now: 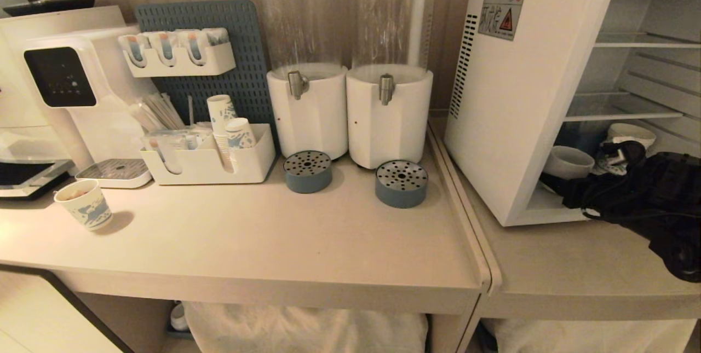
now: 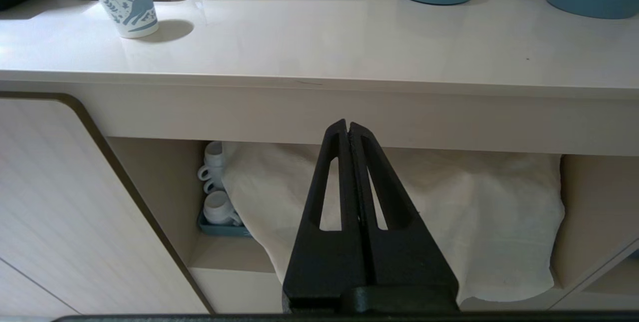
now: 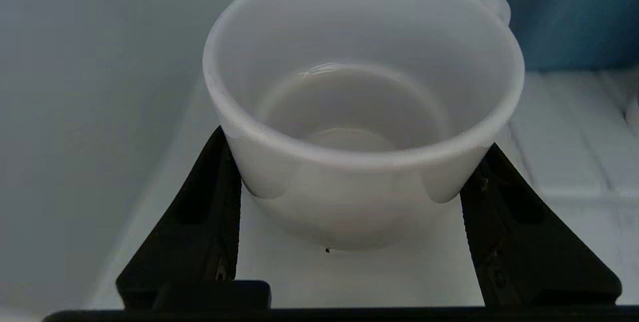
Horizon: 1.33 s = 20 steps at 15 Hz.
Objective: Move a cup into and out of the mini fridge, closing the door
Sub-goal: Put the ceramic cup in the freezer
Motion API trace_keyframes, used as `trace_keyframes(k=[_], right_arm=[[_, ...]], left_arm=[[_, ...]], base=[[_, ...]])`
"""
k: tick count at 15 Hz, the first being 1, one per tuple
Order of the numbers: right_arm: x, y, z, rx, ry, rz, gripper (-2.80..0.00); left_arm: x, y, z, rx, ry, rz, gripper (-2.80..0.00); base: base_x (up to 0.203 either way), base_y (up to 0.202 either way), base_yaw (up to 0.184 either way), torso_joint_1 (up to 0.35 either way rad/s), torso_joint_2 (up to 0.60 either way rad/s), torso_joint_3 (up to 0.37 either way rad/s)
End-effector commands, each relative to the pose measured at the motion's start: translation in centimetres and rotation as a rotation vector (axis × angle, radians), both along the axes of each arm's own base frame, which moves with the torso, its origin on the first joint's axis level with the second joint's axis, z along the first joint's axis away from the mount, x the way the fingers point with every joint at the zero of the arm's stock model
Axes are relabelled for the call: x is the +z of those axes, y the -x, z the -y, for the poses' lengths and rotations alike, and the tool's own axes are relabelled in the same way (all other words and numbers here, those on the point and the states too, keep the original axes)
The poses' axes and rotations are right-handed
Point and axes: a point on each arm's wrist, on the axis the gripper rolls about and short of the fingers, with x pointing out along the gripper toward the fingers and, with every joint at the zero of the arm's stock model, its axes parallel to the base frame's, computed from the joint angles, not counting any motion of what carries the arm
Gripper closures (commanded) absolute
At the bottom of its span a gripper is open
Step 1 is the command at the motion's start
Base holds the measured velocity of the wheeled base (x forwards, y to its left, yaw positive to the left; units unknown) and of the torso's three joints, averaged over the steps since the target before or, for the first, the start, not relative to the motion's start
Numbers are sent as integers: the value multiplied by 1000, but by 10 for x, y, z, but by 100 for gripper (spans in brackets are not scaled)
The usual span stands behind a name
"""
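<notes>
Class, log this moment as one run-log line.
right gripper: astride small white ceramic cup | white mini fridge: open | left gripper: shut, parked

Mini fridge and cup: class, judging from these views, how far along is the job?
Done: the cup is inside the open mini fridge. In hand: the right gripper has its jaws either side of the cup, still gripping it. Left: either letting go and pulling clear or taking the cup out, which is unclear, then closing the door, which is out of view. The left gripper is parked shut below the counter.
</notes>
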Motion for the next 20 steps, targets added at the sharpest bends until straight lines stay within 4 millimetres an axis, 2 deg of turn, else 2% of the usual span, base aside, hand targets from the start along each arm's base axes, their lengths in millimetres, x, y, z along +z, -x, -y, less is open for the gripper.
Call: trace_keyframes(k=[1,7,14,20], right_arm=[[-9,-8,1,4,-4,-29,0],[-8,-23,-2,20,-6,-51,0],[-30,-47,-8,-5,10,-89,0],[-33,-57,-15,-2,17,-102,0]], left_arm=[[0,0,0,1,0,-1,0],[0,0,0,1,0,-1,0],[0,0,0,1,2,-1,0],[0,0,0,1,2,-1,0]], base=[[0,0,0,0,0,0],[0,0,0,0,0,0],[0,0,0,0,0,0],[0,0,0,0,0,0]])
